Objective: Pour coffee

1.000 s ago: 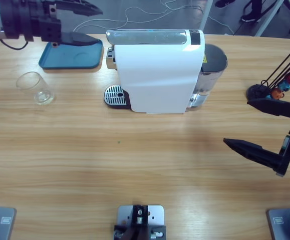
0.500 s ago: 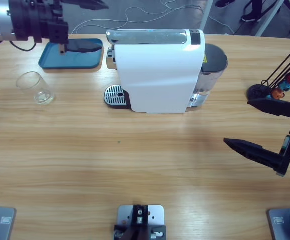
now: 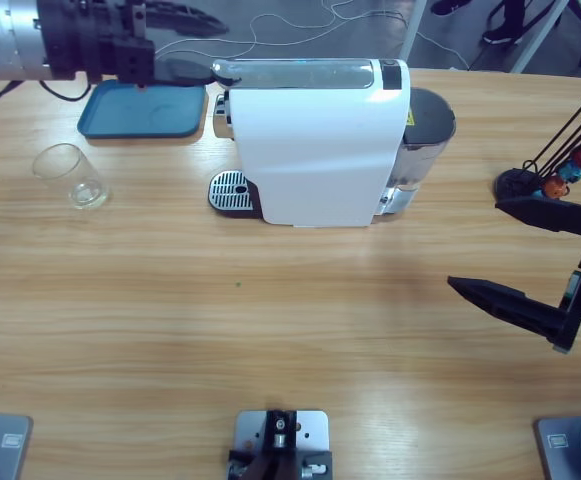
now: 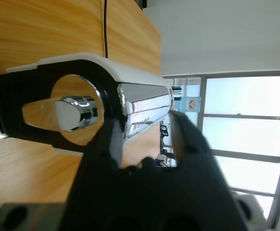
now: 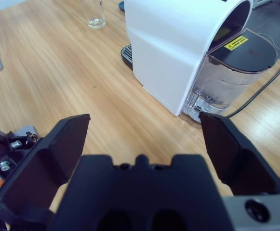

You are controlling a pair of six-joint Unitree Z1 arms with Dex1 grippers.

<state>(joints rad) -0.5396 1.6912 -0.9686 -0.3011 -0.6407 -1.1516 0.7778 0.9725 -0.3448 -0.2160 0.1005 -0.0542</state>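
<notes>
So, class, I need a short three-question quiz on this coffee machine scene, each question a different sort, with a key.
1. True or false: the glass tumbler stands on the drip grate.
2. Which gripper is at the machine's chrome lever? A) left B) right C) neither
3. Fill in: the blue tray lies ____ the coffee machine and the tumbler.

Key: 1 false; 2 A, the left gripper, open around the lever's end; 3 between, towards the table's far edge.

A small clear glass tumbler [image 3: 71, 176] stands upright on the wooden table's left part, well apart from the white coffee machine [image 3: 315, 140]. A shallow layer of liquid, the coffee [image 3: 88, 198], lies at its bottom. The right wrist view shows the tumbler [image 5: 96, 14] small and far off.
</notes>
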